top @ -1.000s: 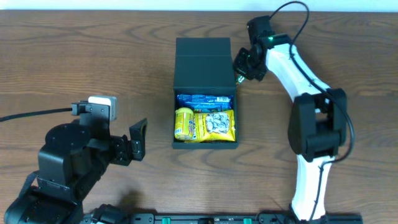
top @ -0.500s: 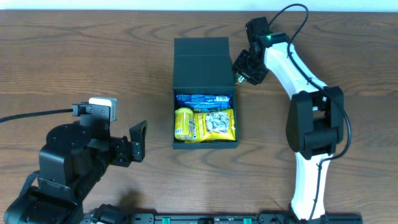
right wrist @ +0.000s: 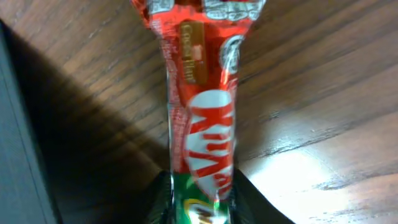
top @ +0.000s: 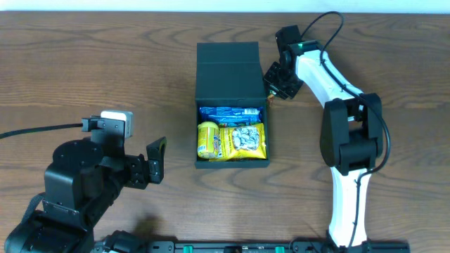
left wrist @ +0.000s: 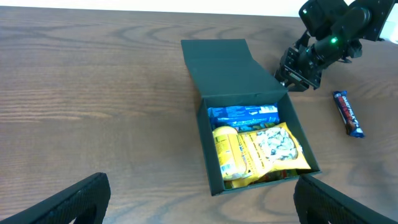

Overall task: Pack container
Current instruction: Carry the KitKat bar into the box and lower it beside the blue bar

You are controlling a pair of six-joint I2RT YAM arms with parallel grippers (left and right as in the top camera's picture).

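At the middle of the table (top: 105,56) the box (top: 228,74) lies open, its lid flipped flat toward the far edge, and its well holds a blue packet (top: 228,112) along the back, a yellow tin (top: 207,138) at the front left and a yellow bag of seeds (top: 245,139) beside it. Just off the box's right rear corner hangs the right gripper (top: 273,86), and its wrist camera shows a red-wrapped chocolate bar (right wrist: 202,124) running down into the narrow gap between its two dark fingers. It is still closing on the bar's near end, with bare wood and the box's dark wall behind. The left gripper (top: 153,160) sits well apart at the front left, its fingers spread wide and holding nothing. The step in hand, as I judge it, is getting one more snack to the box: the bar is between the fingers but not yet gripped. The next move calls for swinging it left and toward the near side, past the hinge line, and lowering it onto whatever room is left — the packets already cover most of the floor, so it may have to rest on top. A second, darker bar (left wrist: 347,112) lies on the wood farther right, apparently waiting — then the lid wants closing.
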